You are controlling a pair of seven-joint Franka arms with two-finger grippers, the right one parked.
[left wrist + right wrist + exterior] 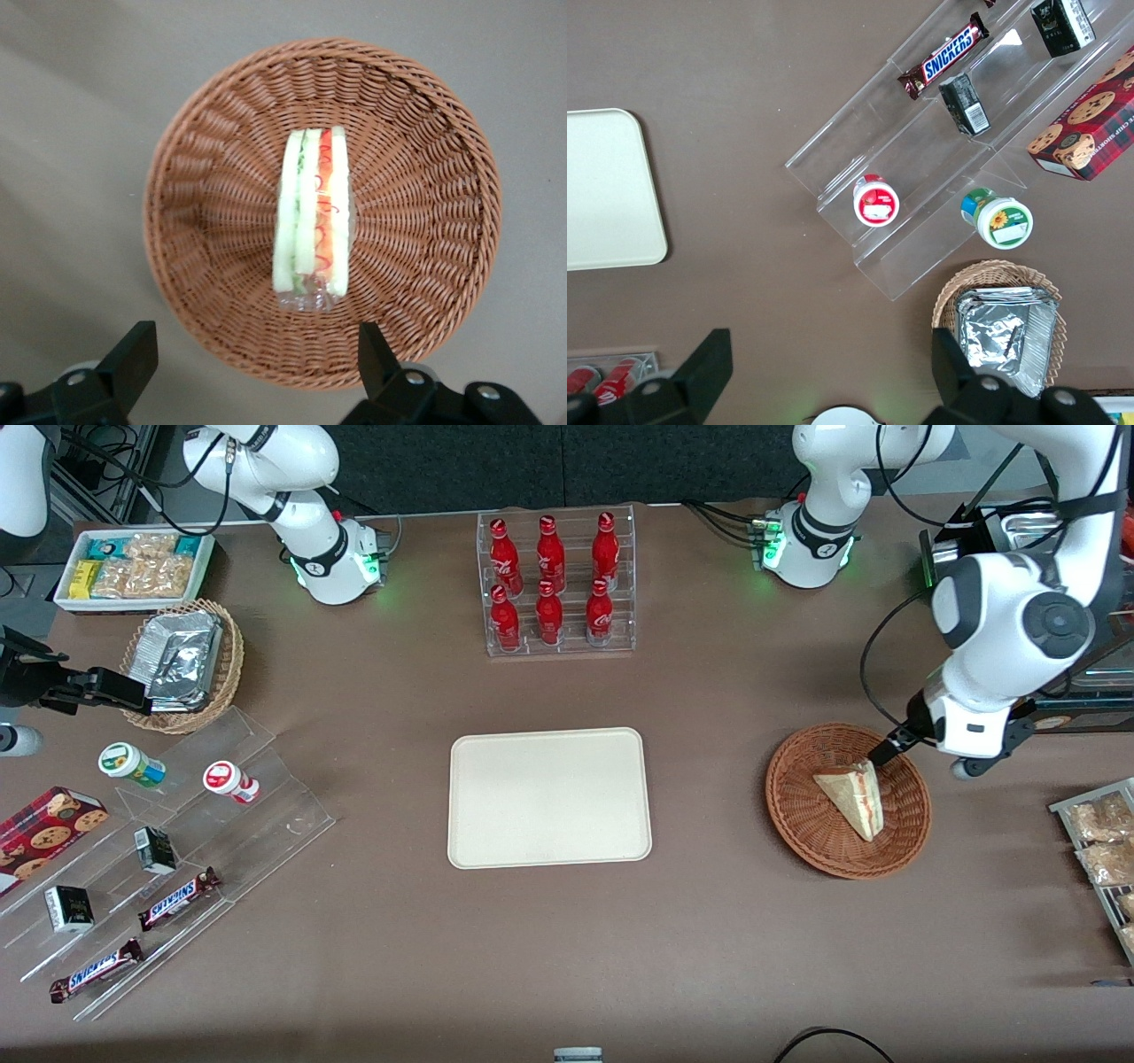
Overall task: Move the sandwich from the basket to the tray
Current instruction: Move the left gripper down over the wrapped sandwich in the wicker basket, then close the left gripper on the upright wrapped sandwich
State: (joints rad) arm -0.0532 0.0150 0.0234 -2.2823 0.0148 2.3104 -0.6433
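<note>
sandwich (pixel 312 217) lies in wicker basket (pixel 221 133), ungrasped | gripper (pixel 257 363) hovers above basket rim, fingers spread wide, holding nothing | tray (pixel 549 797) bare, toward table centre | progress: grasp, lift, transfer, placement all remain

the word "snickers" is readable in blue letters on two dark brown chocolate bars (pixel 179 898) (pixel 96 970) lying on the clear acrylic step display (pixel 221 815). the red bottles (pixel 549 558) in the clear rack carry white script, too small to read.
</note>
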